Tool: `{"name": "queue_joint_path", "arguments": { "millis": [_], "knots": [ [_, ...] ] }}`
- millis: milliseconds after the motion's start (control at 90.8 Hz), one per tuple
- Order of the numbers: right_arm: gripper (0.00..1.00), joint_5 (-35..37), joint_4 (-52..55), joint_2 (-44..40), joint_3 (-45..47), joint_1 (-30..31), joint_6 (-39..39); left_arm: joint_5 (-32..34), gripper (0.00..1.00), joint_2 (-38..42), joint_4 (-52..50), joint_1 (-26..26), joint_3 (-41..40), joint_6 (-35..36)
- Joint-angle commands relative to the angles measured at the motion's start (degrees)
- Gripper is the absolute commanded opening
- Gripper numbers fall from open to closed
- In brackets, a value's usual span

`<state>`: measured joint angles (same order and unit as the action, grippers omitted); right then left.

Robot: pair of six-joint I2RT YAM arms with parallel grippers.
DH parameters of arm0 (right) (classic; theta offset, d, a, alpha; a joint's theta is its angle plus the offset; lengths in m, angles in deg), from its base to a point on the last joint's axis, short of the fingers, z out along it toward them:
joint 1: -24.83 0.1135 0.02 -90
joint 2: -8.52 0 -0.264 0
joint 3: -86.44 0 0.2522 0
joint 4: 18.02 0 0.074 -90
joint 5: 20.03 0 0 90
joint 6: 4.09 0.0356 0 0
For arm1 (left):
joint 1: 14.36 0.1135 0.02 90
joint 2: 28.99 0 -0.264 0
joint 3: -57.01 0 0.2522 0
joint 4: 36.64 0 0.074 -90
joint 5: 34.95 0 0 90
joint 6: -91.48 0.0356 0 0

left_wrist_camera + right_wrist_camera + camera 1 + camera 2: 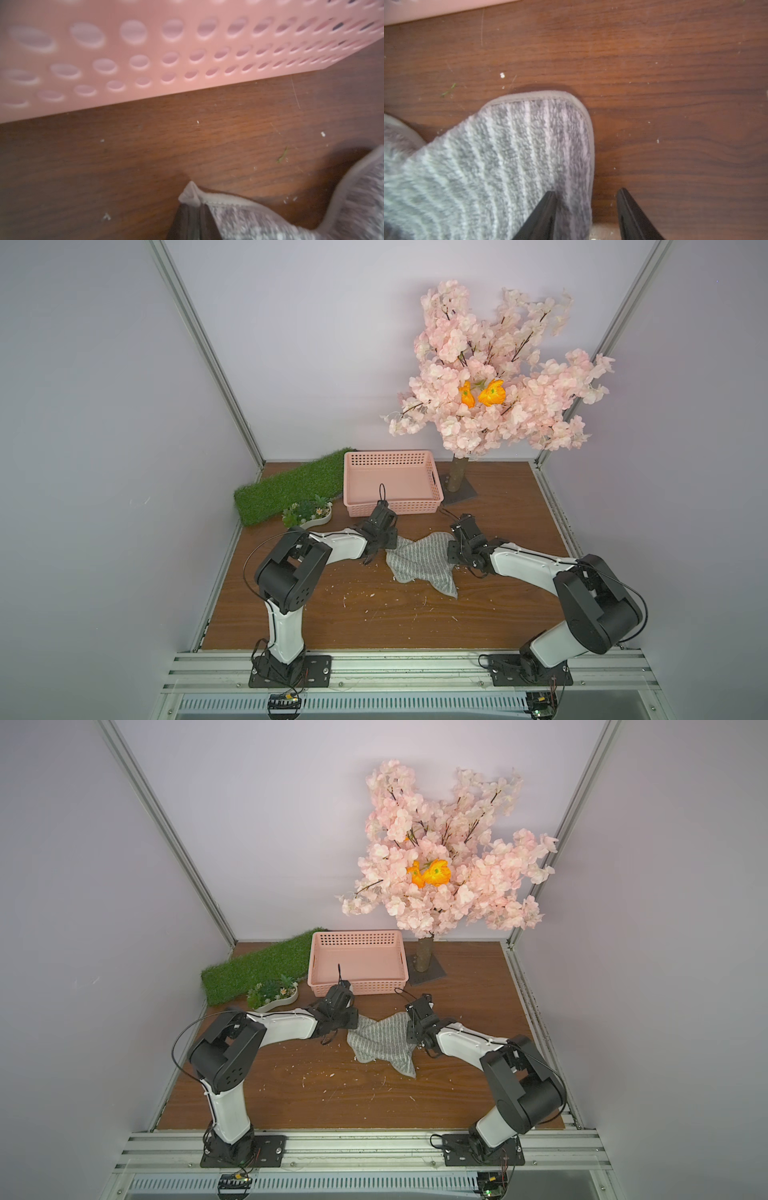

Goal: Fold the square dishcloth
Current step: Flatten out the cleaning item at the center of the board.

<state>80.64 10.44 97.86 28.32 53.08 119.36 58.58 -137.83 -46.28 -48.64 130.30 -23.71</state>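
While near basket [395, 508], left end effector [194, 205] clamped on dishcloth [419, 560], right end effector [585, 191] apart.

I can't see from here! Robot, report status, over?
Left gripper shut on cloth corner. Right gripper open, straddling cloth edge. Cloth crumpled, unfolded. Basket near, apart.

Plain pale lilac walls [332, 344] close in the booth, with silver aluminium frame posts [208, 352] rising at eleven and one o'clock. The dark brown wood-grain desk [374, 626] is flecked with white crumbs [371, 595]. An artificial pink blossom tree [490, 377] stands at one o'clock. The light is soft and even.
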Motion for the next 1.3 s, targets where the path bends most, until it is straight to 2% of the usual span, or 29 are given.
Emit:
{"name": "queue_joint_path", "arguments": {
  "millis": [0, 77, 286, 396, 583, 793, 1090, 1288],
  "knots": [
    [0.49, -0.29, -1.67, 0.77, -1.01, -0.15, -0.6, 1.58, 0.0, -0.14, -1.76, 0.49, -1.08, -0.68],
    [0.49, -0.06, -1.69, 0.84, -1.5, -0.28, -1.07, 4.77, 0.0, 2.31, -0.98, 0.6, -2.64, -0.59],
    [0.49, -1.84, -3.55, 0.32, -2.2, -0.3, -2.69, 13.54, 0.0, 15.12, 6.19, 0.96, -11.4, 1.0],
    [0.49, -4.79, -4.67, 0.13, -2.84, -0.31, -3.94, 14.51, 0.0, 18.15, 7.38, 3.13, -14.3, 1.27],
    [0.51, -6.71, -4.83, -0.02, -3.72, -0.22, -4.67, 17.9, 0.0, 17.89, 8.61, 5.02, -16.71, 2.15],
    [0.46, -9.26, -4.52, 0.65, -2.96, 0.31, -2.23, 17.31, 0.0, 16.08, 8.51, 5.47, -16.37, 0.68],
    [0.45, -5.84, 0.47, -6.82, 3.14, 3.81, 4.38, 15.82, 0.0, 14.46, 6.37, 5.47, -13.53, -0.02],
    [0.5, -6.59, 0.75, -13.45, 9.34, 7.39, 10.13, 15.81, 0.0, 14.52, 5.59, 5.49, -13.1, -0.62]
  ]
}}
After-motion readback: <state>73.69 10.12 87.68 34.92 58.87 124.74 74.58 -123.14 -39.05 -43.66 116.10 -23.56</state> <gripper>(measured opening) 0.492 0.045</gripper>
